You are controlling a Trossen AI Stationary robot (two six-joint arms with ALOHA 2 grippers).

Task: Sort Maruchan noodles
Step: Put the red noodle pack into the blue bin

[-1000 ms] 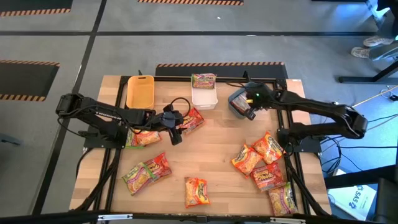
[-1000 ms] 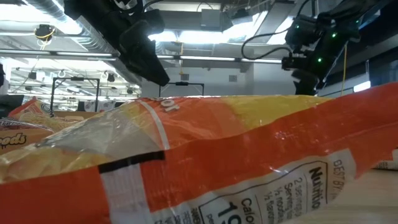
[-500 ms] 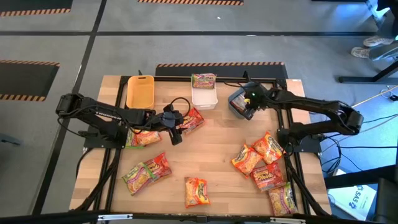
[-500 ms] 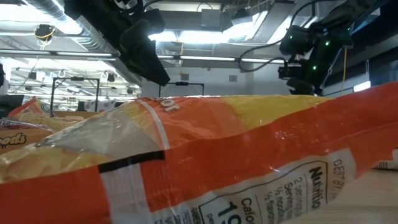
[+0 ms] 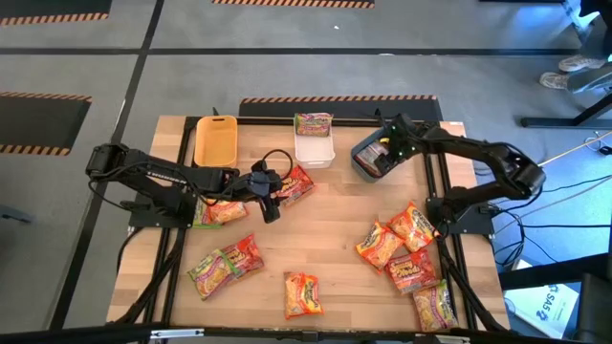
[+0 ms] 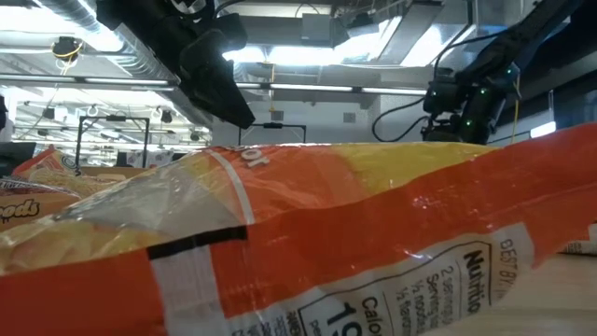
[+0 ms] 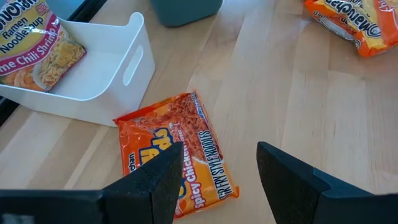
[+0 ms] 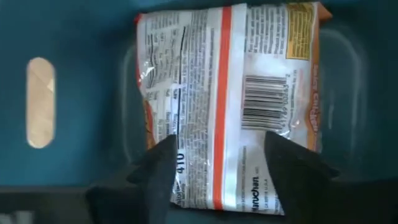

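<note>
While the right gripper (image 5: 387, 151) hangs over the dark grey bin (image 5: 364, 163) at the upper right of the table (image 5: 335, 220) in the high view, its two fingers stand apart and hold nothing. Just under those fingers in the right wrist view, one noodle packet (image 8: 227, 93) lies flat on the bin floor, back side up, with its bar code showing. The packet fills the middle of that picture and the finger tips sit low in front of it, one on each side, not pinching it. Over on the left side of the high view, the left gripper (image 5: 269, 199) waits near the middle of the table with its fingers apart too, and nothing is in them. An orange spicy chicken packet (image 7: 174, 152) lies on the wood just ahead of those fingers in the left wrist view, close beside the white bin (image 7: 118, 68). One green-pink packet (image 7: 34, 50) rests in that white bin at the upper left of that picture. A yellow bin (image 5: 215, 139) sits left of the white one in the high view. More packets (image 5: 406, 253) lie in a bunch at the lower right of the table, and a few more (image 5: 226, 265) lie at the lower left.
</note>
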